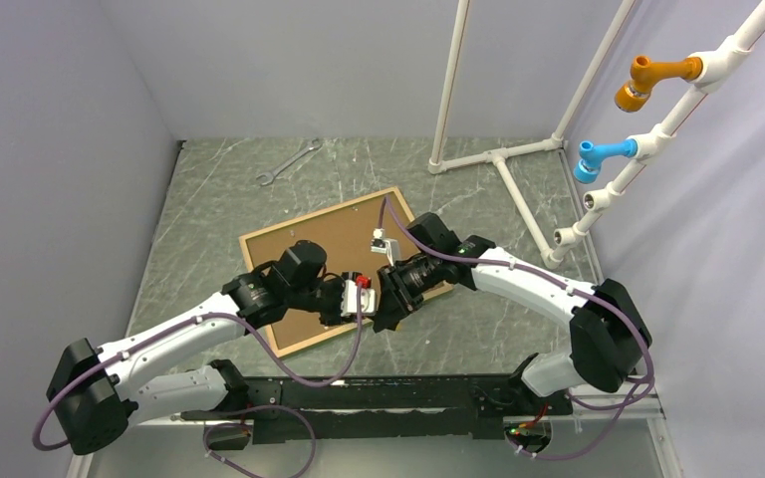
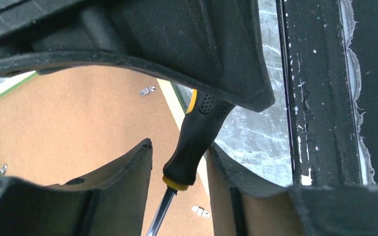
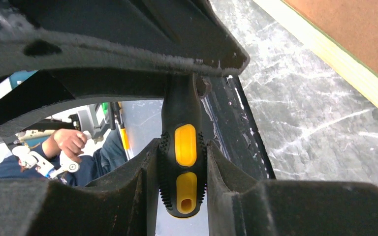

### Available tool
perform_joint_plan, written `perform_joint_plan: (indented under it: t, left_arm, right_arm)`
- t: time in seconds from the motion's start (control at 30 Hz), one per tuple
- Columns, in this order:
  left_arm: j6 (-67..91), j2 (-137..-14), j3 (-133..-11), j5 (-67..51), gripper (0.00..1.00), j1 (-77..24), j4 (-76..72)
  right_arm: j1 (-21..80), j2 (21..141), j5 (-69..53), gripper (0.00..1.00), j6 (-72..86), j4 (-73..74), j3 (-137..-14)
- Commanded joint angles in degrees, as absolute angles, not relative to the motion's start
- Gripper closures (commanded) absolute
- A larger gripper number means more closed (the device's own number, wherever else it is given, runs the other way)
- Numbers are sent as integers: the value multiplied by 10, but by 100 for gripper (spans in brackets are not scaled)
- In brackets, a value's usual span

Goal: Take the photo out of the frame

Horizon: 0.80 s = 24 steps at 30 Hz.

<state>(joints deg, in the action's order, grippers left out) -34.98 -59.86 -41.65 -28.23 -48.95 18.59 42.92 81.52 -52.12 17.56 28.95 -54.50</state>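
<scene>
Grey marble table [image 1: 518,319]. The frame [image 1: 319,215] lies flat mid-table, face down, light rails with a green edge. The brown backing board [image 1: 329,239] fills it, so the photo is hidden under that.

Both arms meet above the frame's near-right rail. Right gripper [image 3: 182,144]: fingers pressed tight on both sides of the butt end of the screwdriver [image 3: 186,147], which has a black handle with yellow inserts. Left gripper [image 2: 180,145]: narrow gap around the same handle near the shaft, one finger [image 2: 226,182] touching, the other a little off it. In the left wrist view the rail runs right behind the handle, below the fingers and not touched.

Small metal clips [image 2: 147,90] sit on the board. A wrench [image 1: 289,162] lies at the far side, well apart.
</scene>
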Motion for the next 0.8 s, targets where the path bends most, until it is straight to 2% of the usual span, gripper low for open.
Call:
perform_joint_plan:
  t: [0.0,0.07,0.1,0.27,0.3,0.37,0.5,0.63,0.77]
  left_arm:
    - [-367,-604,-450,-308,67,-493,196]
    - [-367,-606,-457,-306,92,-493,203]
    - [-366,-603,-457,-300,100,-492,201]
    - [-328,-575,-441,-280,100,-479,158]
    - [-318,-571,-439,-280,100,-472,149]
    - [-294,-569,-441,-281,100,-453,132]
    - [-228,-585,-454,-289,100,-404,110]
    - [-176,-605,-465,-344,100,-363,88]
    - [-125,-621,-471,-407,100,-322,58]
  right_arm:
    - [431,798,-561,100,197,217,-542]
    - [432,795,-562,100,204,206,-539]
    - [430,792,-557,95,207,200,-538]
    - [400,746,-522,30,279,109,-488]
    - [392,730,-504,21,310,75,-475]
    - [385,705,-458,8,359,17,-439]
    - [388,672,-394,0,437,-63,-406]
    - [406,593,-297,0,496,-207,-334]
    - [408,561,-200,5,514,-245,-307]
